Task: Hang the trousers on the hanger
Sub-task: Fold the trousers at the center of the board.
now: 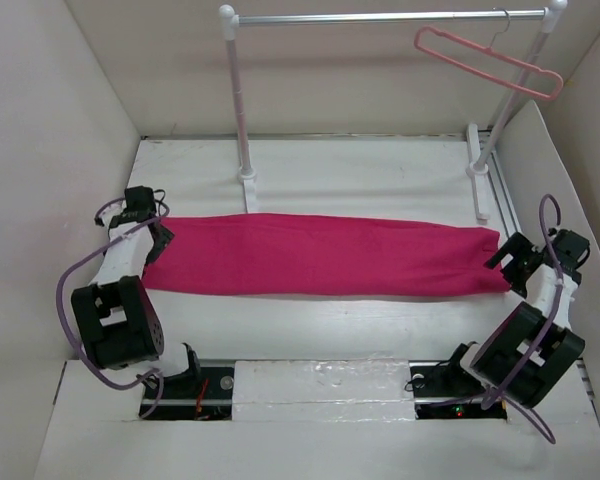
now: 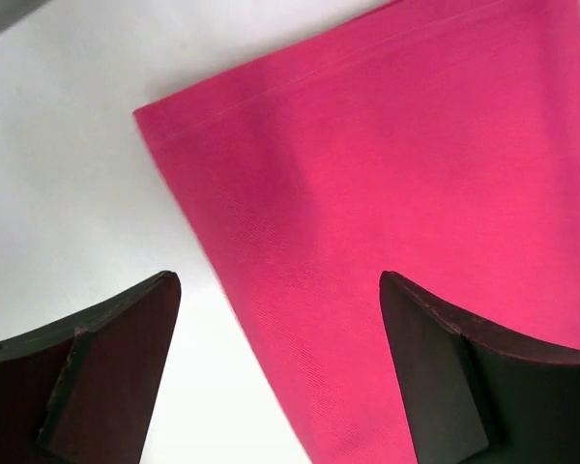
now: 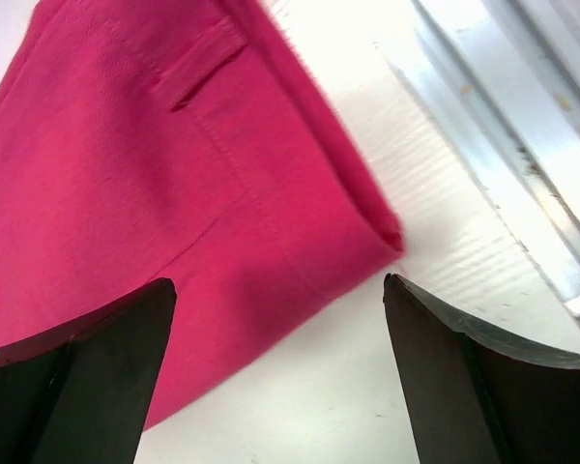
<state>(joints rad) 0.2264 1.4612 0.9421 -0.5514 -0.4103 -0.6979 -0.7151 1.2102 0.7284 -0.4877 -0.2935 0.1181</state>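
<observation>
Surface (image 1: 330,165): white, walled in on three sides by pale panels.

Trousers (image 1: 320,255): bright magenta, laid flat as one long band running left to right across the middle of the surface, just in front of the feet of the rail. The hem end is at the left; its stitched corner (image 2: 150,111) shows in the left wrist view. The other end is at the right, where the right wrist view shows a folded edge and a small stitched flap (image 3: 195,70). Nothing lifts the cloth off the surface.

Clothes rail (image 1: 380,17): white uprights and a silver crossbar, standing at the back of the surface.

Left arm (image 1: 115,300) and right arm (image 1: 530,340): each reaches from the near edge toward one end of the trousers.

Hanger (image 1: 485,62): thin, light pink, hooked over the crossbar near its right end and hanging tilted. It is empty and well apart from the trousers.

Left tool (image 1: 158,235): at the hem end, jaws spread wide, gripping nothing. One finger is over bare surface and the other over cloth; whether they touch cannot be told.

Right tool (image 1: 502,258): at the right end, jaws likewise spread wide, gripping nothing, with the corner of the trousers between and below the fingers.

Metal strip (image 3: 503,135): runs along the surface just beyond that corner.
</observation>
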